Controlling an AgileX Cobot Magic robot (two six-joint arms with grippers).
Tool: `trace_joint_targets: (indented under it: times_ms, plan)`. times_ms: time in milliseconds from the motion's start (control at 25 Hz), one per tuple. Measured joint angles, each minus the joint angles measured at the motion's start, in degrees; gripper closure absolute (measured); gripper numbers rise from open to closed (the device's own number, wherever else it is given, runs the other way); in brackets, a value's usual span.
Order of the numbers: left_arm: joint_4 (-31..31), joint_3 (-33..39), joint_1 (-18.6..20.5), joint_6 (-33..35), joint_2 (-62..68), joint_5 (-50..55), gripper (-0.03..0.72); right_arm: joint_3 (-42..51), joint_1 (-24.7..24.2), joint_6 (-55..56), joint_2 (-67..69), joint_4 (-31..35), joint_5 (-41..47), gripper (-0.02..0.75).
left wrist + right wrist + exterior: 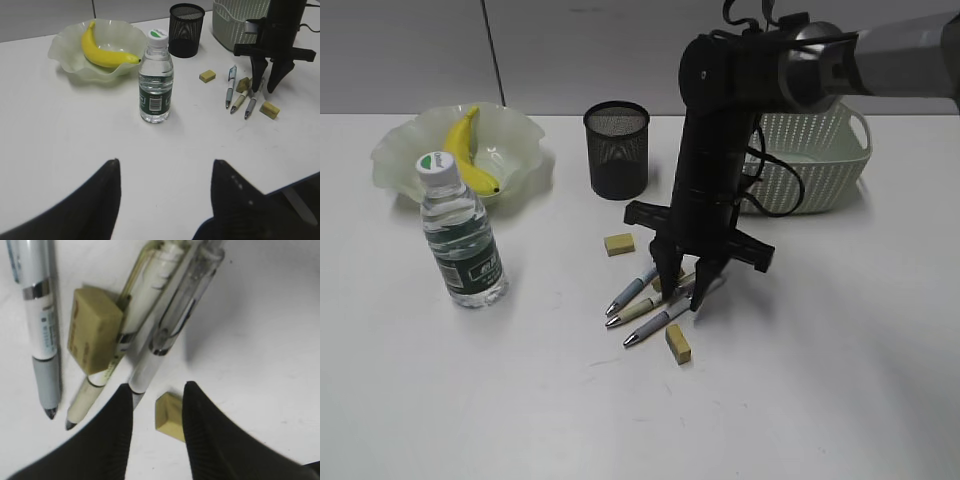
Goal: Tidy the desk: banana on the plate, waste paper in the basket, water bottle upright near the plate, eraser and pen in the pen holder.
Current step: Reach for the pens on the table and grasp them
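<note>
Parted right gripper (157, 405) fingers are hovering, grasping nothing, over the light, stiff, slippery clear pen (175, 325), best pinched mid-barrel.

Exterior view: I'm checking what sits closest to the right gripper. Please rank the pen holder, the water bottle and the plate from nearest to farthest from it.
Measured from the right gripper, poised over the pens:
1. Pen holder, behind it and slightly to the left.
2. Water bottle, standing upright well off to the left.
3. Plate, at the far back left, with the banana in it.
</note>
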Motion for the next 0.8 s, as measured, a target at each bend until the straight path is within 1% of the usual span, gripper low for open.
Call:
trace_joint_targets:
  times_ms: [160, 320, 800]
  plan:
    - [0.00, 0.00, 0.00, 0.00, 0.00, 0.00, 0.258, 0.00, 0.00, 0.05, 0.00, -1.89, -0.78, 0.462]
    - [0.00, 0.00, 0.00, 0.00, 0.00, 0.00, 0.258, -0.05, 0.00, 0.13, 0.21, -1.36, -3.46, 0.462]
    - [0.00, 0.00, 0.00, 0.00, 0.00, 0.00, 0.258, -0.10, 0.00, -0.10, 1.37, -1.27, -2.76, 0.462]
